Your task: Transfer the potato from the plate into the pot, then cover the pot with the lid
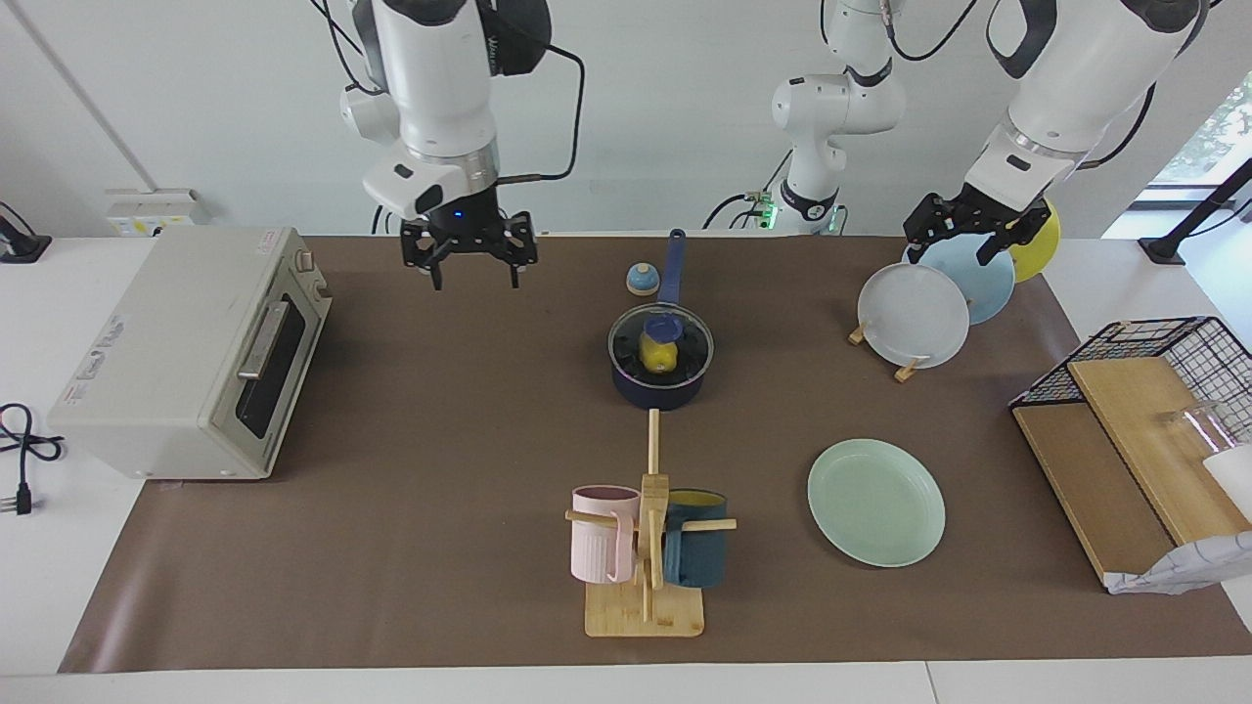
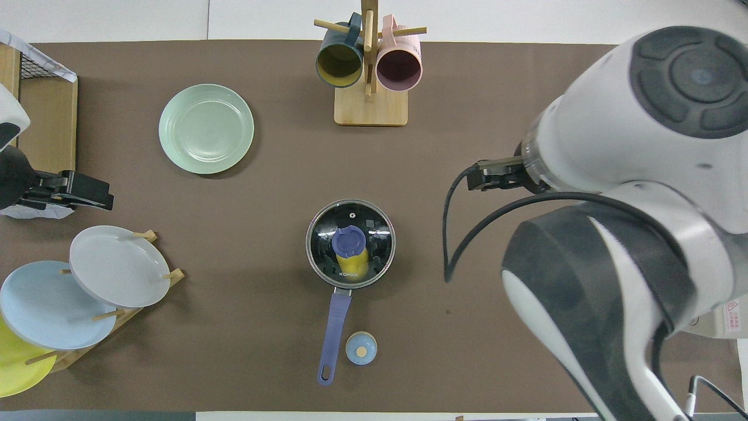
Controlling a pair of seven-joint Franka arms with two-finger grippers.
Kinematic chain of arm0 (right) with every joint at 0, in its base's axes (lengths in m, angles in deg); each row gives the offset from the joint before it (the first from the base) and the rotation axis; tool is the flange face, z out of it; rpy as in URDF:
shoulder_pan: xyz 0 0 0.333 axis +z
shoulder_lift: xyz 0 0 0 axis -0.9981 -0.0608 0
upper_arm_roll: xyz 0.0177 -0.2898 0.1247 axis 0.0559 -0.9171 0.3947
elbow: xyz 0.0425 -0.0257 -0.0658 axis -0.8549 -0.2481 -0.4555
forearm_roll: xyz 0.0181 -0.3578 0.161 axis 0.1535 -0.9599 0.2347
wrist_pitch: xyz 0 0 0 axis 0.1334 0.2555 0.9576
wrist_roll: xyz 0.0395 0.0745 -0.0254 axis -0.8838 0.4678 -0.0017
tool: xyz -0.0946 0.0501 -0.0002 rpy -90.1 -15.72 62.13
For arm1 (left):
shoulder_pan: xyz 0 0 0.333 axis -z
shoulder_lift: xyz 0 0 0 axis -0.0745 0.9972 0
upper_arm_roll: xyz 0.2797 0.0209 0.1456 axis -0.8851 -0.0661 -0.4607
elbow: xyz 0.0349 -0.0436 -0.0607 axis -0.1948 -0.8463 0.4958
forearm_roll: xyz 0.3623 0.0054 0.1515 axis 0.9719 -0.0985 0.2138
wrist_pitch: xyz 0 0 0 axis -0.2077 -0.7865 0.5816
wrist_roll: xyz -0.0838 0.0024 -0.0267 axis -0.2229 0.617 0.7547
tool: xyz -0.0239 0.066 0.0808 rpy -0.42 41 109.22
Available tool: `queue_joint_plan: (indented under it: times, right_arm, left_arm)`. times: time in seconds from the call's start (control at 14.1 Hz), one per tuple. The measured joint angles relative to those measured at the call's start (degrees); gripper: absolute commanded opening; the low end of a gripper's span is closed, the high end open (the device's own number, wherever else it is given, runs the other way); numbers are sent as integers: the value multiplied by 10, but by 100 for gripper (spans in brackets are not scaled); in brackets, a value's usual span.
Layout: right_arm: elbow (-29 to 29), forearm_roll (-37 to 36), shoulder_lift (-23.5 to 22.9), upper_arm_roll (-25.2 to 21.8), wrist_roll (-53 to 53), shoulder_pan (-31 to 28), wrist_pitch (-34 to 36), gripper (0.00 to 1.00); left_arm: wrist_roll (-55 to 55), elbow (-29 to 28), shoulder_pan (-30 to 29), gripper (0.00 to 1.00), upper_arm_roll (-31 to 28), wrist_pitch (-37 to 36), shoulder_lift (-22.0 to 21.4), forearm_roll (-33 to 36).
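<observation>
The potato (image 1: 657, 354) is sitting inside the navy saucepan (image 1: 657, 388) at table centre, the glass lid (image 2: 350, 244) resting level on its rim; the mint-green plate (image 1: 876, 502), at the pan's four o'clock in the facing view, is lying bare; both steps are looking complete, so only a clean retreat is wanted; the right gripper (image 1: 475, 262), fingers apart, is hanging over bare table beside the toaster oven (image 1: 196, 354); the left gripper (image 1: 968, 231), fingers apart, is hanging over the plate rack (image 1: 885, 354).

The potato (image 1: 657, 354) is enclosed in the pot (image 1: 657, 386), which is covered by the lid (image 1: 660, 344); the plate (image 1: 875, 502) is set on the bench (image 1: 440, 440), farther from the robots, toward the left arm's end.
</observation>
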Motion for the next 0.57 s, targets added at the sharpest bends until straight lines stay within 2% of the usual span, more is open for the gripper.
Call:
queue_joint_plan:
  times: [0.35, 0.57]
  right_arm:
    - [2, 0, 30, -67, -131, -41, 79, 100]
    - [2, 0, 42, -81, -166, -82, 94, 100]
  left_arm:
    - [0, 0, -14, 100, 12, 0, 0, 0]
    - [0, 0, -24, 100, 24, 0, 0, 0]
